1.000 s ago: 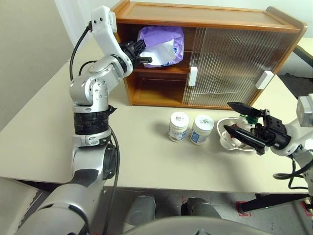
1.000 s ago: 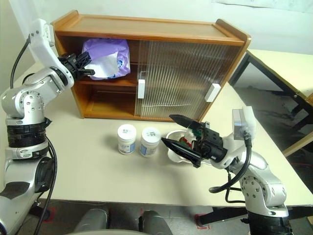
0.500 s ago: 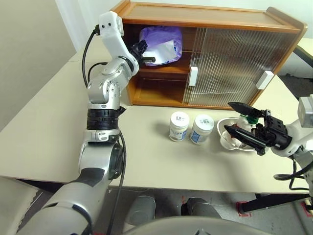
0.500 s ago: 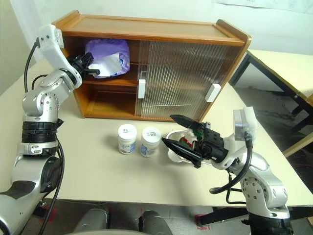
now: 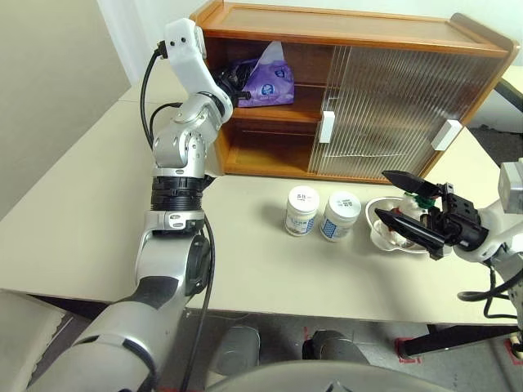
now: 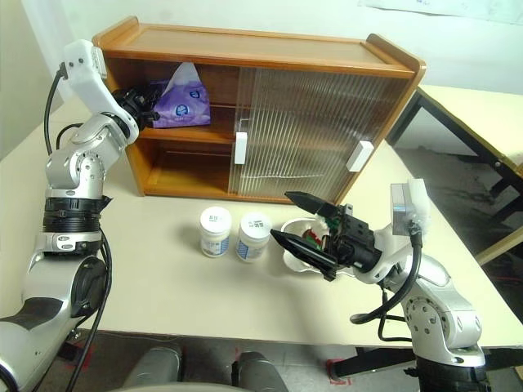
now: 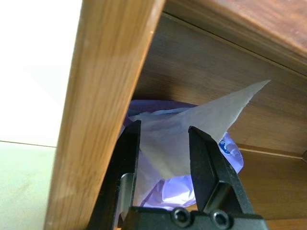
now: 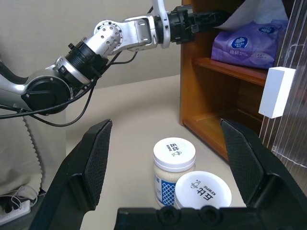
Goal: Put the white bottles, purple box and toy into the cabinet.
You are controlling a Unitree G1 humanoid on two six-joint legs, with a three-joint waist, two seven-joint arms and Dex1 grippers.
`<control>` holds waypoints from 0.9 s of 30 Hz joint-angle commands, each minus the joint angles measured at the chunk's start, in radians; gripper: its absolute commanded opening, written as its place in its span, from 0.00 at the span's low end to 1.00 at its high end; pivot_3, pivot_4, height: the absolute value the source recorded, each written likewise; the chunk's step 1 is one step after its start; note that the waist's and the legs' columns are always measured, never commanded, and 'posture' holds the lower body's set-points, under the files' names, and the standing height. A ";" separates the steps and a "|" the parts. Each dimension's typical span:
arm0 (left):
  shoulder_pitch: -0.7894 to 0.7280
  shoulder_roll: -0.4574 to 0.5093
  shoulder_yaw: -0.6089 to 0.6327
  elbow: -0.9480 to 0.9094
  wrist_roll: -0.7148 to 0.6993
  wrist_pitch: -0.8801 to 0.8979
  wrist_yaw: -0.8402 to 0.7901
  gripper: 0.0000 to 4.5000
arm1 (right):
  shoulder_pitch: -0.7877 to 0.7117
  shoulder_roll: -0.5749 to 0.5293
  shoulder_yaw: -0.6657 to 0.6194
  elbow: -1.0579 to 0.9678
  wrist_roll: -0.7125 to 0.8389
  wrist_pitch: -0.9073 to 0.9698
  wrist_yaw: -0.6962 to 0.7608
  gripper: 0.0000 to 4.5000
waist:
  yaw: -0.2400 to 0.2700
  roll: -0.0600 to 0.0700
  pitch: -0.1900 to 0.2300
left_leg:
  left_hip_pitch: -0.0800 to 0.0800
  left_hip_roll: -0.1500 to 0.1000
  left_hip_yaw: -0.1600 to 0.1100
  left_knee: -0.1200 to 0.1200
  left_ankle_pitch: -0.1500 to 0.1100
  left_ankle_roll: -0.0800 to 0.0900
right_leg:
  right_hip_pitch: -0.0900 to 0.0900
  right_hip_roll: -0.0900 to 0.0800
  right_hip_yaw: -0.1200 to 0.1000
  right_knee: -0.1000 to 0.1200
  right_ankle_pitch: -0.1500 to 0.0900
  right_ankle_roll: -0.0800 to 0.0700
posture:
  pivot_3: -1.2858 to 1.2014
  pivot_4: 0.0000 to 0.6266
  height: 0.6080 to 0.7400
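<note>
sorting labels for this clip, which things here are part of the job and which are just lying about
Part of the job:
- purple box, on the upper shelf of the cabinet
- two white bottles, on the table
- toy, in the bowl

Just lying about:
- bowl
- table

White bottles [image 8: 186, 177] between spread hand [image 8: 170, 153] fingers.
</note>
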 commanded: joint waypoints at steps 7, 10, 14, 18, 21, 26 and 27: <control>0.113 0.048 -0.041 -0.245 -0.032 0.074 -0.101 0.54 | -0.008 -0.009 -0.010 0.005 0.005 0.001 0.008 1.00 | -0.002 -0.003 0.002 | -0.003 0.000 0.001 0.000 0.000 0.000 | -0.002 0.000 0.000 -0.002 0.000 -0.001 | 0.56 0.00 1.00; 0.212 0.099 -0.068 -0.348 -0.016 0.023 -0.164 0.47 | -0.012 -0.010 -0.008 0.012 0.004 0.001 0.015 1.00 | -0.005 -0.003 0.001 | -0.004 0.000 0.002 0.000 0.003 -0.009 | -0.003 0.000 0.001 -0.002 0.000 -0.009 | 0.56 0.00 1.00; 0.302 0.126 -0.091 -0.428 0.003 -0.035 -0.191 0.24 | -0.016 -0.013 -0.007 0.023 0.004 0.003 0.027 1.00 | 0.001 -0.003 0.001 | -0.004 0.000 0.002 0.000 -0.003 -0.012 | -0.004 0.000 0.002 0.000 -0.003 -0.003 | 0.57 0.01 1.00; 0.329 0.133 -0.104 -0.444 0.032 -0.078 -0.184 0.01 | -0.025 -0.015 -0.003 0.032 0.003 0.007 0.036 1.00 | 0.010 -0.003 0.001 | -0.003 0.001 0.000 0.000 -0.005 -0.011 | -0.005 0.000 0.001 0.001 -0.004 -0.003 | 0.57 0.02 1.00; 0.315 0.129 -0.110 -0.433 0.034 -0.088 -0.192 0.01 | -0.034 -0.017 0.002 0.037 0.001 0.010 0.040 1.00 | 0.012 -0.003 0.001 | -0.003 0.001 0.000 0.001 -0.005 -0.011 | -0.004 0.000 0.001 0.001 -0.008 -0.009 | 0.57 0.02 1.00; 0.345 0.128 -0.124 -0.452 0.026 -0.108 -0.230 0.01 | -0.037 -0.018 -0.001 0.038 0.000 0.012 0.042 1.00 | 0.011 -0.003 0.001 | 0.002 0.001 0.000 0.001 -0.009 -0.002 | 0.001 0.000 0.001 0.001 -0.004 -0.010 | 0.57 0.01 1.00; 0.351 0.128 -0.126 -0.457 0.025 -0.109 -0.234 0.01 | -0.035 -0.018 -0.001 0.037 0.000 0.012 0.042 1.00 | 0.011 -0.003 0.001 | 0.005 0.001 0.000 0.001 -0.009 -0.002 | 0.003 0.000 0.001 0.001 -0.004 -0.010 | 0.57 0.01 1.00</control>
